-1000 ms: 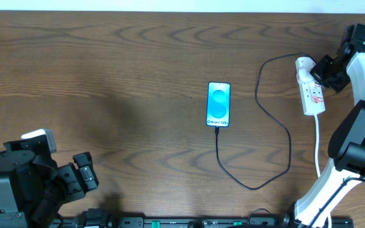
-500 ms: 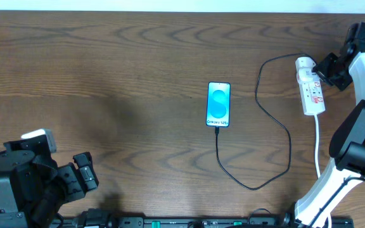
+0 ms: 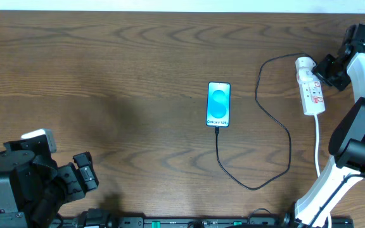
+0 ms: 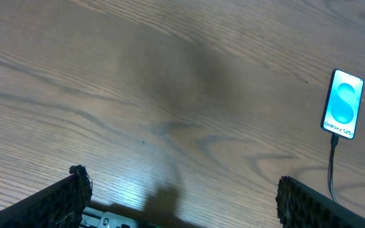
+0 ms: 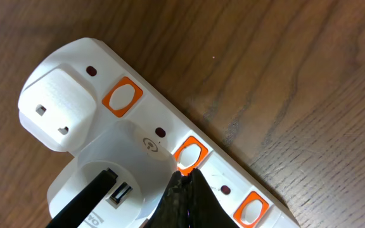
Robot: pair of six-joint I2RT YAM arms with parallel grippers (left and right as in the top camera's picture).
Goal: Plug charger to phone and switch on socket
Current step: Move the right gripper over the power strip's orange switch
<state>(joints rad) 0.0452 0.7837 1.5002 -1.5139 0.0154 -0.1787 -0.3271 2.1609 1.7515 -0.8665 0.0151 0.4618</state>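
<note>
The phone [image 3: 218, 104] lies face up mid-table with its light-blue screen lit. It also shows in the left wrist view [image 4: 343, 104]. The thin black charger cable [image 3: 289, 142] runs from the phone's bottom edge in a loop to the white socket strip [image 3: 312, 92] at the right. In the right wrist view the cable [image 5: 81, 201] enters a white adapter [image 5: 116, 158] seated in the socket strip [image 5: 227, 171]. My right gripper [image 5: 185, 180] is shut, and its tip touches an orange switch [image 5: 191, 155]. My left gripper [image 4: 182, 196] is open and empty at the front left.
The socket's white cord [image 3: 317, 142] runs toward the front beside my right arm's base [image 3: 353, 152]. A second white plug [image 5: 56, 107] sits at the strip's end. The left arm's body [image 3: 18, 183] fills the front left corner.
My right gripper has shifted slightly to the right along the socket strip's top end. The phone, cable and left arm have not moved.
</note>
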